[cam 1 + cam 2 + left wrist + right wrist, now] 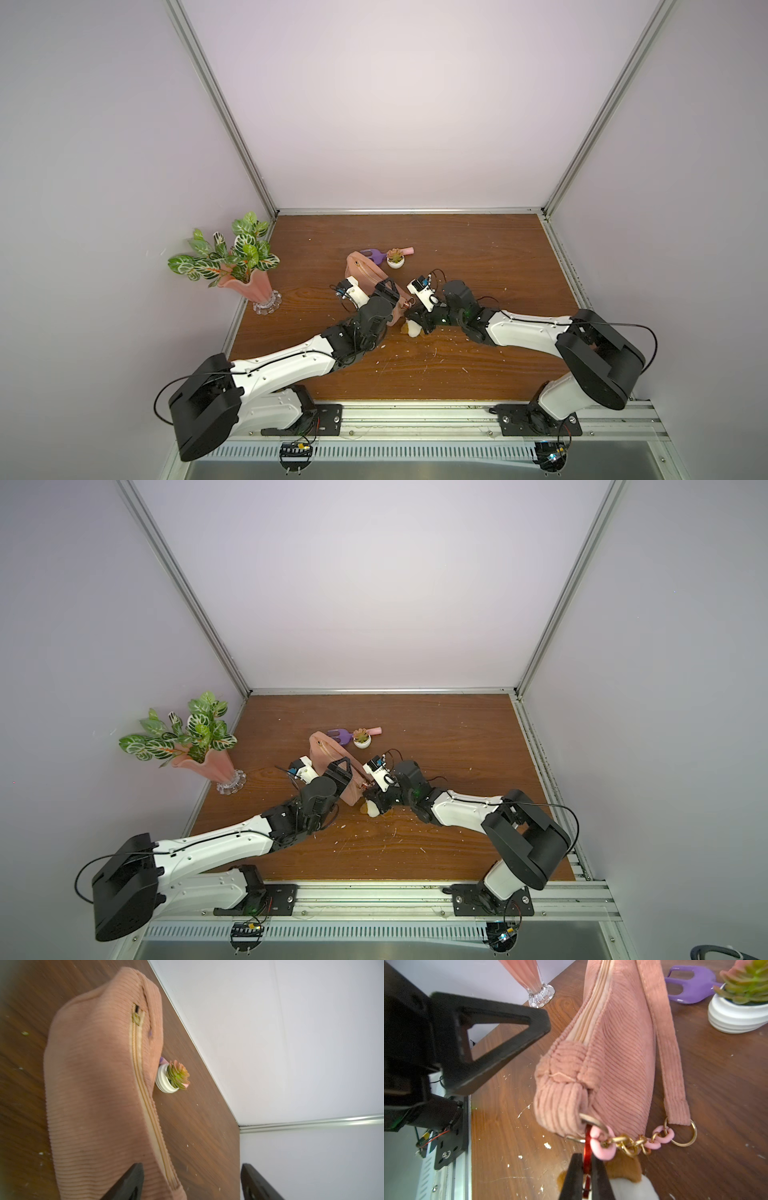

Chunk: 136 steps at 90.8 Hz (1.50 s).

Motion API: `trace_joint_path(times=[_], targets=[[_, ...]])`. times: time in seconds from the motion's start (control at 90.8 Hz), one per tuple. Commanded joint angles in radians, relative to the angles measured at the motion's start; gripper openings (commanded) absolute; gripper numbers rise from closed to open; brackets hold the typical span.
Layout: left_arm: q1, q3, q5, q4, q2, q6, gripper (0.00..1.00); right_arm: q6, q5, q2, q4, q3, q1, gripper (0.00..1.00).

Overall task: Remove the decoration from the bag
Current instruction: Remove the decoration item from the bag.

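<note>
The bag (365, 274) (328, 750) is a salmon-pink corduroy pouch lying on the wooden table with its zipper up (93, 1084) (612, 1064). At its near end a ring and a pink-and-gold chain (629, 1144) hang. The decoration (413, 328) (372, 808) (631, 1178), a white-and-brown plush, lies just beyond that end, joined to the ring by a red clip (587, 1142). My right gripper (587, 1167) (411, 319) is shut on the red clip. My left gripper (192, 1184) (388, 291) is open beside the bag's near end, one finger (508, 1032) apart from the fabric.
A small succulent in a white pot (395, 261) (737, 1007) and a purple toy fork (373, 255) (691, 987) stand just behind the bag. A pink vase with leaves (245, 282) is at the table's left edge. Walls close in the back and sides.
</note>
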Motion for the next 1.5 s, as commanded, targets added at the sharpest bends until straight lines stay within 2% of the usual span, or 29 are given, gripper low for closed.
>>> trace_joint_path(times=[0.0,0.264,0.649,0.87,1.013,1.486], targets=[[0.004,-0.002,0.131,-0.054,-0.021,0.030,0.75,-0.052,0.045,-0.084,-0.067,0.018,-0.006,0.00],[-0.092,0.033,0.139,0.010,0.046,0.023,0.75,-0.073,0.051,-0.107,-0.127,0.035,-0.045,0.00],[-0.116,0.030,0.176,0.167,0.169,-0.096,0.73,-0.088,0.082,-0.147,-0.176,0.049,-0.061,0.00],[-0.115,0.031,0.126,0.241,0.212,-0.103,0.70,-0.088,0.084,-0.169,-0.186,0.050,-0.062,0.00],[-0.110,0.032,0.076,0.280,0.240,-0.102,0.65,-0.085,0.077,-0.174,-0.186,0.047,-0.062,0.00],[-0.049,0.016,0.083,0.348,0.289,-0.090,0.53,-0.085,0.082,-0.170,-0.188,0.040,-0.062,0.00]])
